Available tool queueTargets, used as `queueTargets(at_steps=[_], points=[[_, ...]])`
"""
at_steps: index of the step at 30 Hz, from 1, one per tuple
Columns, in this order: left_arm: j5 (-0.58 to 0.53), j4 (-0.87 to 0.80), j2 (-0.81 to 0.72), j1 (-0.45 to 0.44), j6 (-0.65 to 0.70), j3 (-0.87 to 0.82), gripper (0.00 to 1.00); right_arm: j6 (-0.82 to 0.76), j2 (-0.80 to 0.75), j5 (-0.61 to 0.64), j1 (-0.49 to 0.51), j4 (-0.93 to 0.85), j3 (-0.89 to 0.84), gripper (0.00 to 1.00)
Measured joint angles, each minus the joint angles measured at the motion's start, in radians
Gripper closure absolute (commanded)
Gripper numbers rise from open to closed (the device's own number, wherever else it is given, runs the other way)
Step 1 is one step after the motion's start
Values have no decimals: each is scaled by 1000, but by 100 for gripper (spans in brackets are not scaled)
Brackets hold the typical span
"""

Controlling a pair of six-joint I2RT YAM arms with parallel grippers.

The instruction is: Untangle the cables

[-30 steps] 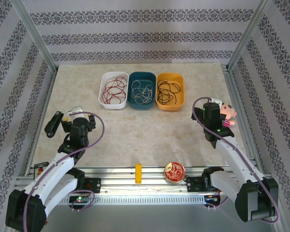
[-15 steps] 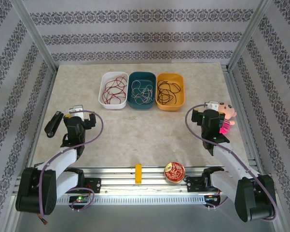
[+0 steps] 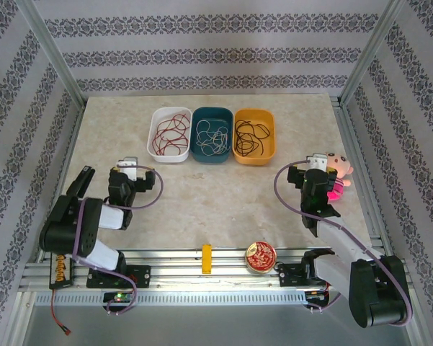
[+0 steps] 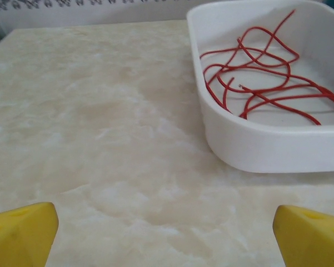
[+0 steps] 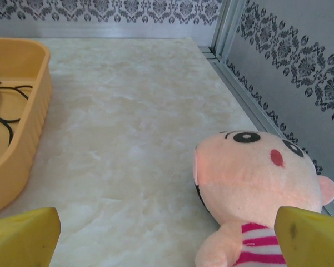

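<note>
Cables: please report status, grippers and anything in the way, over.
Open, empty: left gripper, right gripper. Sorted: red cables in white tray, white cables in teal tray, black cables in yellow tray. Near right gripper: plush doll.
</note>
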Motion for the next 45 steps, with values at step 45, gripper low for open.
queueTargets(at_steps=[45], points=[[164,-67,37,83,-16,116,1,-2,525,-445,-137,517,63,2]])
